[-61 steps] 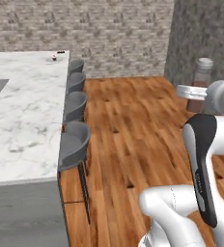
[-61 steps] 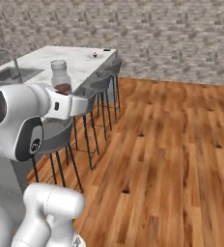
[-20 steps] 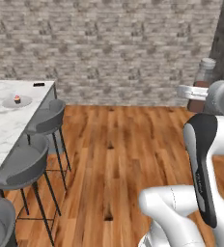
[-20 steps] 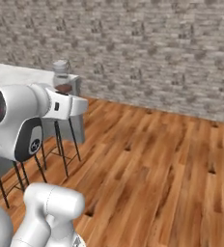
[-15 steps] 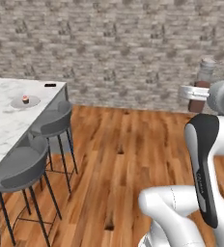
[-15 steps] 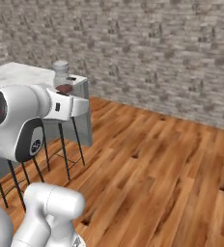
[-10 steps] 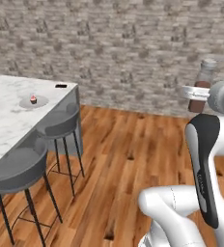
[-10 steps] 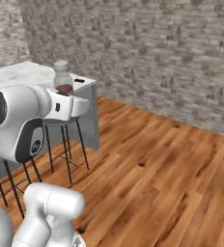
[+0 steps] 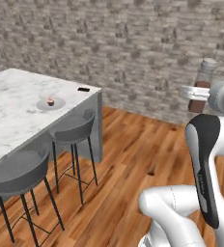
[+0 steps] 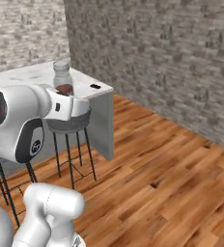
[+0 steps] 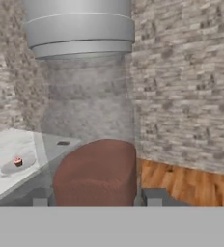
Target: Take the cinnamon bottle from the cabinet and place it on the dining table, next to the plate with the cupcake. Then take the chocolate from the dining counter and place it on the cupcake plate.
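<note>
My end effector (image 11: 97,198) grips the clear glass cinnamon bottle (image 11: 87,120) low on its body. The bottle stands upright in the air, long axis vertical, grey cap up, brown powder at the bottom. Well apart, on the white marble desk (image 9: 12,111), sits the cupcake plate (image 9: 51,103).
</note>
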Motion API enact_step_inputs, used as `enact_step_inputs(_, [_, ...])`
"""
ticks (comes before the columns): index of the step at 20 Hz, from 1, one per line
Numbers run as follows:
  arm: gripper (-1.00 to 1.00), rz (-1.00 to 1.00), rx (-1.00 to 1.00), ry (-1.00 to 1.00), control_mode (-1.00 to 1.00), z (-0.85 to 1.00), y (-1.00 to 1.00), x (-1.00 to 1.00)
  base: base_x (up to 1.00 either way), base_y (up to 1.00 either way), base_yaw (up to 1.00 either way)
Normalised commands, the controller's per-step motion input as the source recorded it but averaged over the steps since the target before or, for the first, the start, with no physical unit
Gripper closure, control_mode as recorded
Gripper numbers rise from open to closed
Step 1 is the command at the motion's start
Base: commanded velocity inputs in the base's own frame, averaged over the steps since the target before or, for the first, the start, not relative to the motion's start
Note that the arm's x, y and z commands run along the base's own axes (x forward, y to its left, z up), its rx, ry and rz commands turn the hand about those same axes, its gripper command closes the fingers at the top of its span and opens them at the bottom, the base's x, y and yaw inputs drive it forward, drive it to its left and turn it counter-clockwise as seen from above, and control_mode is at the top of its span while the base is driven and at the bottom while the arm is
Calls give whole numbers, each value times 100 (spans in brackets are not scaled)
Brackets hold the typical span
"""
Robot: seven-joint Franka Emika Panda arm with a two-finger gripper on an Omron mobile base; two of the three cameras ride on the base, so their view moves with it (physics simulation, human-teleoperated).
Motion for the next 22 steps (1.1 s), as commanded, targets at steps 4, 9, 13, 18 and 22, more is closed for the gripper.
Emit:
enact_step_inputs(4, [100,0,0,0,100,0,0,0,58,-66,42])
enact_step_inputs(9, [100,0,0,0,100,0,0,0,59,-61,39])
enact_step_inputs(13, [100,0,0,0,100,0,0,0,54,-36,37])
enact_step_inputs(18, [100,0,0,0,100,0,0,0,56,-26,39])
enact_step_inputs(22, [100,0,0,0,100,0,0,0,53,-19,31])
